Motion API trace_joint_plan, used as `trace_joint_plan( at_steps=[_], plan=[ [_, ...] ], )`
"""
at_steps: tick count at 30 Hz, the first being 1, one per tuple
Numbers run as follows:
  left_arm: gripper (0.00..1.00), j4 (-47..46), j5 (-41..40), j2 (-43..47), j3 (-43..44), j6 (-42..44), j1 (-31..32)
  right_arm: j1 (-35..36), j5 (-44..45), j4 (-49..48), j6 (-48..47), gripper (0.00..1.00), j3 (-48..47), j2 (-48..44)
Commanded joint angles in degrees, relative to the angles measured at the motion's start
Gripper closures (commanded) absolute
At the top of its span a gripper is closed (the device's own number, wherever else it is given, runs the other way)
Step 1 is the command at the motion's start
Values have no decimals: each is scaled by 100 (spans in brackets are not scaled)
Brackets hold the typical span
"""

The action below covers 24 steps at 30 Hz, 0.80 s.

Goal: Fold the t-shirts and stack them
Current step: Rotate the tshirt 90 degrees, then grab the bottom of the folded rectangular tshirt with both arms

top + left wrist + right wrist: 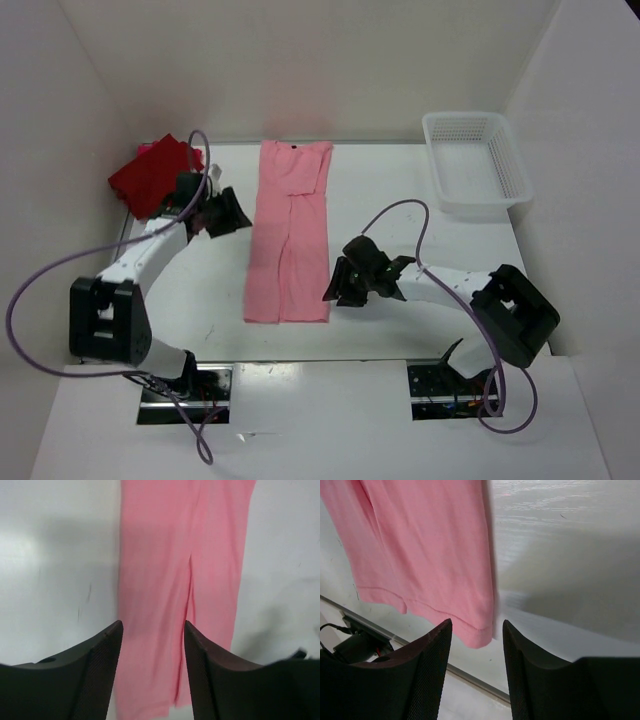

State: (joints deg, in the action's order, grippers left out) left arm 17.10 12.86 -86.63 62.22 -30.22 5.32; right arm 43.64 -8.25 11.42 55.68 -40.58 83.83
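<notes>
Pair of arms: left arm, right arm; white tubular links, boxy black joint housings. Purple cable looped along each. Left gripper, right gripper: black, tapered fingers, finely dimpled pads.

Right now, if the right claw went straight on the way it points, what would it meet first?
The right claw would most likely meet the light pink shirt first: its hem corner sits just ahead between the open fingers, flat on the table. Depth is unclear.
</notes>
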Motion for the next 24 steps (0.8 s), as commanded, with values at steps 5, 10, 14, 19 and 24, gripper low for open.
trace_joint_plan(
  at_steps=[5,10,14,19,24],
  plan=[
    [40,1681,629,1070,-1168,-484,566,84,-133,-659,223,49,76,256],
    [35,1946,700,1445,-2098,-1423,514,136,-133,-597,417,48,304,45],
    [34,1912,288,2185,-2626,-2101,408,198,-186,-650,470,48,471,-25],
    [40,1165,480,2185,-3145,-2418,408,312,-247,-650,523,49,472,-77],
    [48,1033,269,2124,-3320,-2541,408,364,-388,-782,575,51,577,-60]
  ],
)
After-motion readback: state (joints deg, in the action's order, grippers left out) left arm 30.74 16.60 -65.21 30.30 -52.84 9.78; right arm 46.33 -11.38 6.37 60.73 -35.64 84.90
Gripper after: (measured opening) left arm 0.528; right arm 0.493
